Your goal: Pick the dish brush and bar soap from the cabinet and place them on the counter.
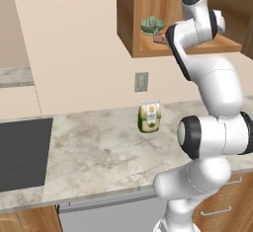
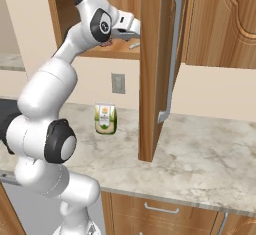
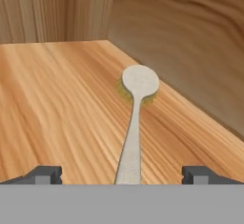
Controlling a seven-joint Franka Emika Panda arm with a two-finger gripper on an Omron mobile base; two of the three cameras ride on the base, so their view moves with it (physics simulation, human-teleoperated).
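Note:
The cream-white dish brush (image 3: 138, 82) lies flat on the wooden shelf (image 3: 57, 99) of the cabinet (image 1: 126, 23), its round head pointing away toward the side wall. My gripper (image 3: 123, 176) is open, and the near end of the thin handle lies between its two widely spread fingertips (image 3: 45, 174). In the right base view the hand reaches into the cabinet just behind the open door (image 2: 152, 79). The reddish bar soap (image 1: 159, 39) sits on the same shelf, partly hidden by my arm. The marbled counter (image 1: 99, 147) stretches out below.
A green leafy item (image 1: 152, 25) sits at the back of the shelf beside the soap. A green-and-orange packet (image 1: 149, 116) stands on the counter by the wall. The dark cooktop (image 1: 22, 152) lies at the left. The open door's bar handle (image 2: 172, 54) hangs close to my hand.

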